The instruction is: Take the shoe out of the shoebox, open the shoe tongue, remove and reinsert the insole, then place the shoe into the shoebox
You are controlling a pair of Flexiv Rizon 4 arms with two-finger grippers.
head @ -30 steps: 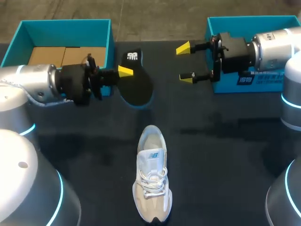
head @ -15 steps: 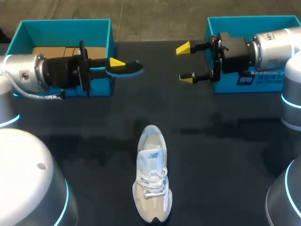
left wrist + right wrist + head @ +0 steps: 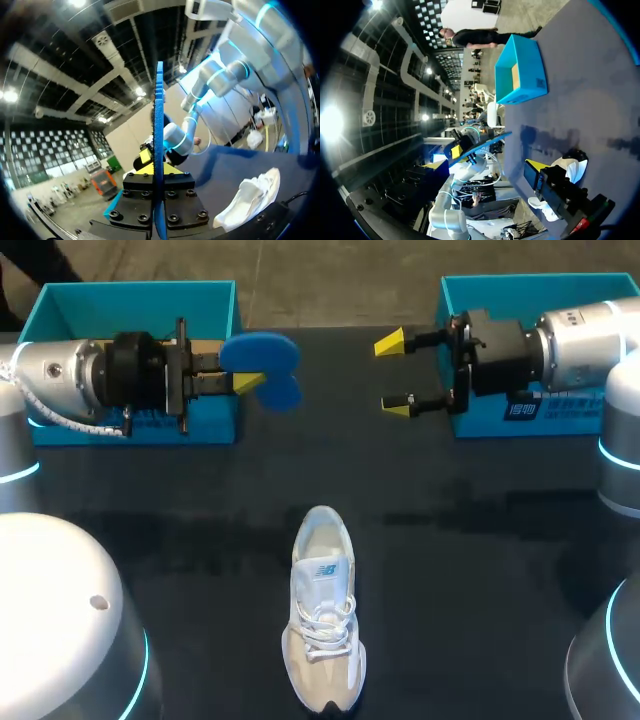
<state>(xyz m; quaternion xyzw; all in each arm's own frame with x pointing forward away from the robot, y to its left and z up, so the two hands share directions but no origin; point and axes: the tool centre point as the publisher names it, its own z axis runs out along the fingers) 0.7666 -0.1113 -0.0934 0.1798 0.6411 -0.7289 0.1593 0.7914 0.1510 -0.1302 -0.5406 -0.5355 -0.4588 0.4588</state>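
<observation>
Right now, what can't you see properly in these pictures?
- Head view: the right arm covers the inside of the right blue box.
- Head view: the insole hides one finger of the left claw.
- Left wrist view: the insole is edge-on, faces unseen.
- Head view: the tongue hides the front inside of the shoe.

Silver arms (image 3: 580,335), cyan joint rings (image 3: 612,455); black bolted wrists (image 3: 495,350) (white cable (image 3: 55,422) on left); yellow-tipped jaws.
</observation>
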